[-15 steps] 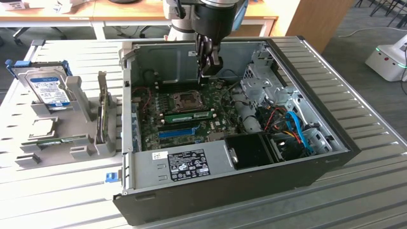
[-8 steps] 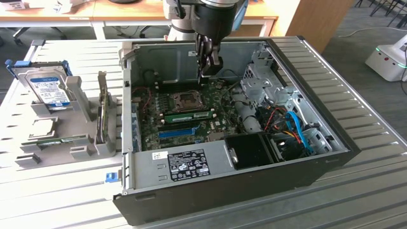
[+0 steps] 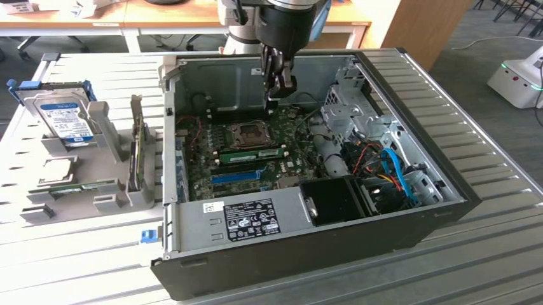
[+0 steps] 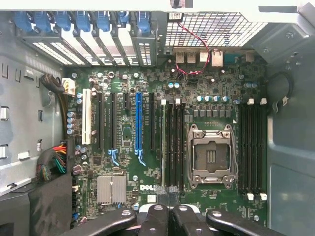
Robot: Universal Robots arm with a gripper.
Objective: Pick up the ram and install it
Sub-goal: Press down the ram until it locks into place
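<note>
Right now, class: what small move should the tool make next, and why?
Probably lower straight down to press: the tool is shut, apparently empty, hanging above the ram, which already stands in a slot beside the CPU socket.

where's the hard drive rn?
At the exterior view's left: the blue-labelled hard drive stands in the grey holder on the table, outside the open computer case.

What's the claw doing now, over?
Claw shut, above the open case. Ram upright beside processor socket. Nothing seen between them.
</note>
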